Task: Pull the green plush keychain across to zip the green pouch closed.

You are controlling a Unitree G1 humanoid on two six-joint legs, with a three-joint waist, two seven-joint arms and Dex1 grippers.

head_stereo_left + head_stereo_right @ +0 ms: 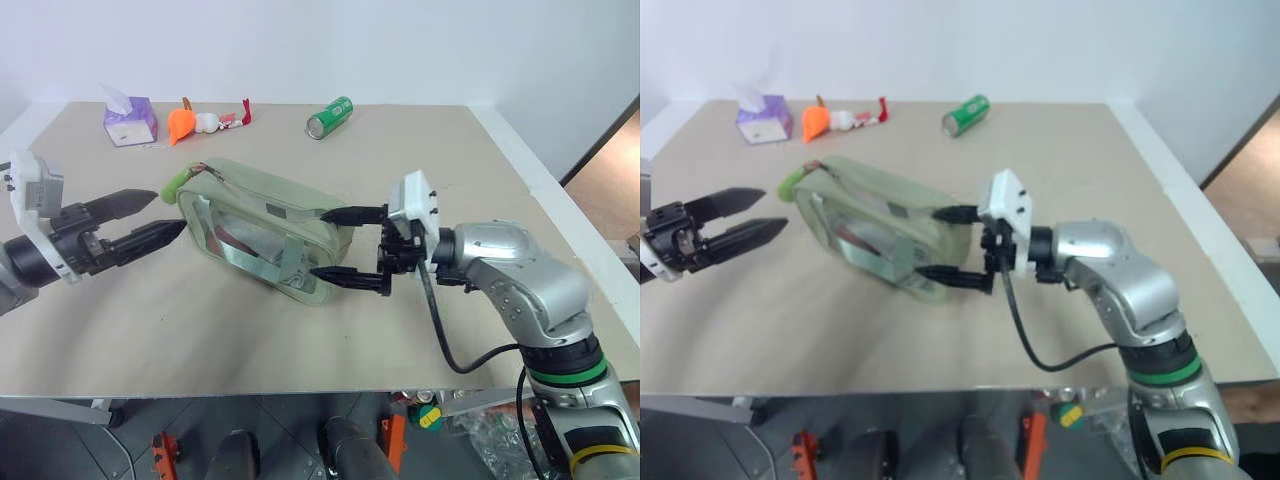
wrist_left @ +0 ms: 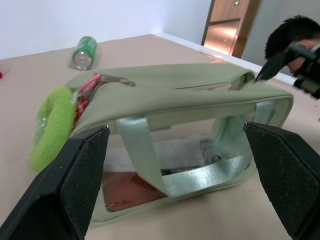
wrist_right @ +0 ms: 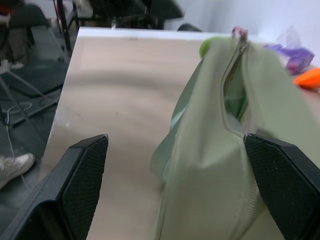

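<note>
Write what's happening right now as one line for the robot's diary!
left gripper: open, beside green plush keychain | right gripper: open, straddling far end of green pouch | zipper: still open

Silver right arm (image 1: pixel 520 270) with green ring, black cable, white bracket, black pointed fingers (image 1: pixel 345 214).

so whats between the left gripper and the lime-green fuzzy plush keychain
Nothing: the open left gripper's upper fingertip almost touches the lime-green fuzzy plush keychain, seen in the left eye view.
</note>
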